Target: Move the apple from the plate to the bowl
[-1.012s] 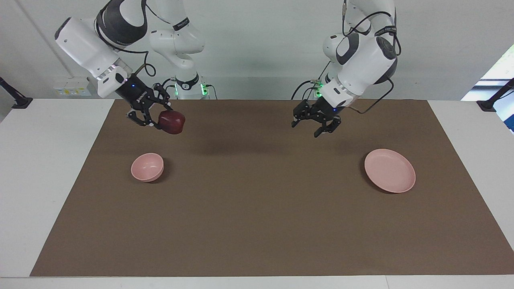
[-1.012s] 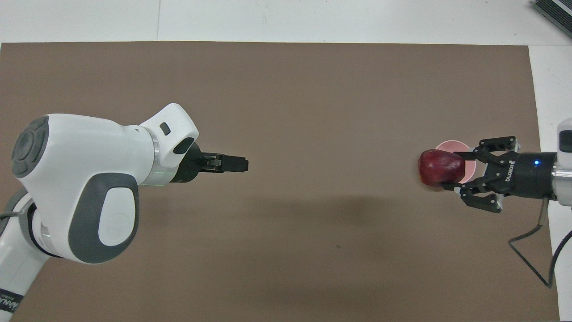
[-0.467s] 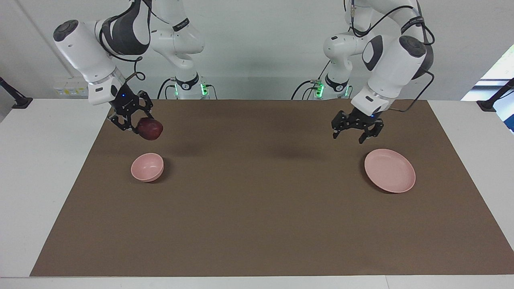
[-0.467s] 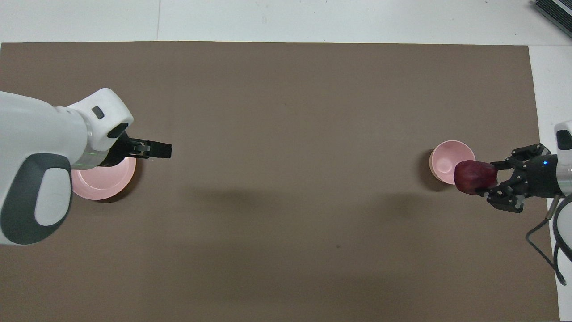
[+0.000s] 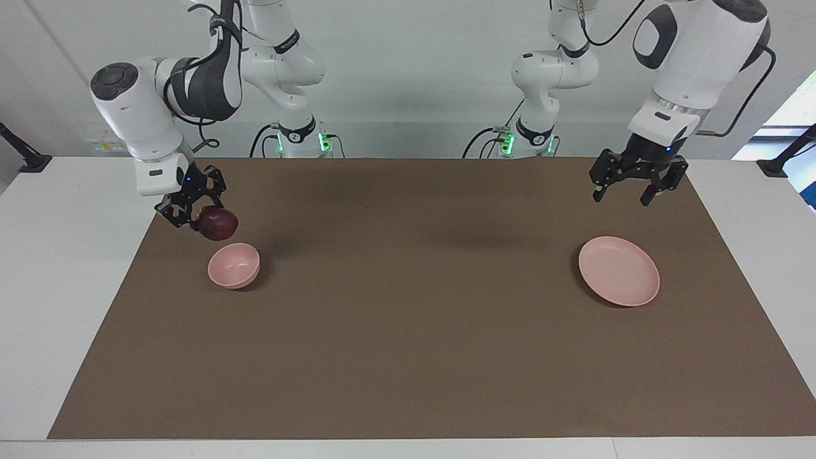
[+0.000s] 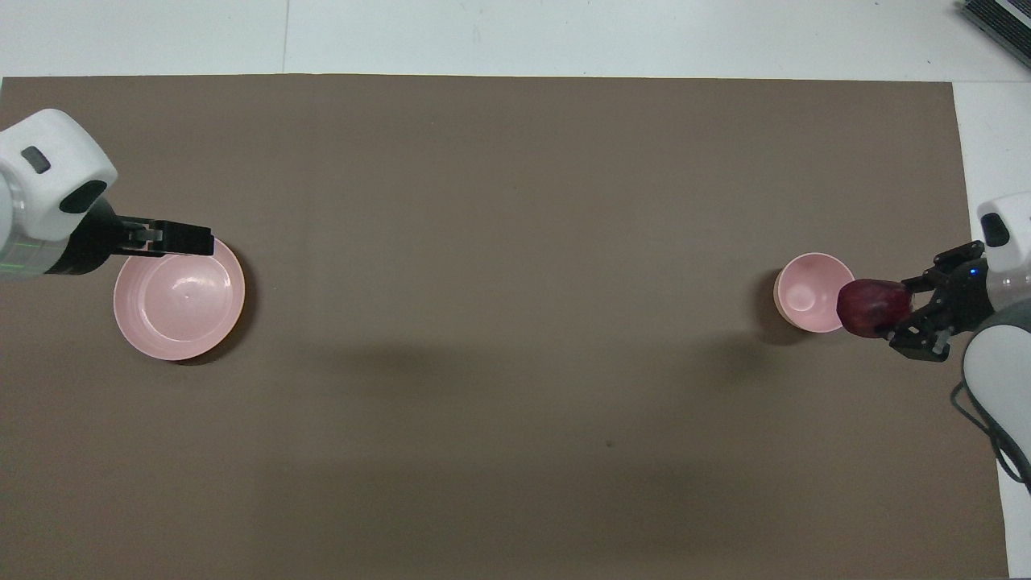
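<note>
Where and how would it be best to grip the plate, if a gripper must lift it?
Probably at the rim of the plate, from above, one finger inside and one outside. It lies flat and is too wide to span. The left gripper, open, hangs near it.

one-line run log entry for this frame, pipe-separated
right gripper: holds apple in air, beside bowl | left gripper: open, raised near plate | plate: empty | bowl: empty | step: apple not yet in bowl

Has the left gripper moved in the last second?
Yes. The left gripper swung from mid-table toward its own end, now up over the mat by the flat pale pink plate.
</note>
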Controlling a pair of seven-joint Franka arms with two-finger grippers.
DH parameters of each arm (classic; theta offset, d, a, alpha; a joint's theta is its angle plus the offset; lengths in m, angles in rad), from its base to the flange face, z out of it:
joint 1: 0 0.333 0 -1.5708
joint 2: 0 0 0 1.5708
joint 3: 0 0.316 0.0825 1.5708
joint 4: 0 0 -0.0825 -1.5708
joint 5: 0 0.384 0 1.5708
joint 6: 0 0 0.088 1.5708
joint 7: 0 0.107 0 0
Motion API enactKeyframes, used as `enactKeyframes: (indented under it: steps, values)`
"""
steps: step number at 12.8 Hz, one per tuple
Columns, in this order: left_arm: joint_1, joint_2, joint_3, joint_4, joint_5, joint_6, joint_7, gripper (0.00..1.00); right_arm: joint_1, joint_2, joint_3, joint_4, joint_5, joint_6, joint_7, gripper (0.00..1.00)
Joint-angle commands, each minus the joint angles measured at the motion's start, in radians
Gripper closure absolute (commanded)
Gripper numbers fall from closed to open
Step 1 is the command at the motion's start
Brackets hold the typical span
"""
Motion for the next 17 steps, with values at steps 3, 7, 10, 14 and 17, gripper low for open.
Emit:
enactKeyframes:
  steps: [3,7,10,14,17]
  values:
    - [-0.081,0.062,0.104,0.336,0.039,-0.351,0.054,0.00,0.034,0.074,0.013,0.032,-0.113,0.027,0.099,0.81]
    - [-0.023,0.113,0.087,0.459,0.041,-0.464,0.085,0.00,0.032,0.121,0.013,0.029,-0.140,0.077,0.099,0.81]
    - [0.000,0.124,0.049,0.466,0.039,-0.496,0.085,0.00,0.034,0.143,0.014,0.029,-0.140,0.108,0.102,0.81]
    - [0.020,0.047,0.009,0.408,0.029,-0.481,0.079,0.00,0.075,0.169,0.014,0.029,-0.140,0.136,0.154,0.80]
    - [0.016,-0.014,0.010,0.322,0.030,-0.493,0.078,0.00,0.078,0.181,0.013,0.028,-0.142,0.139,0.160,0.79]
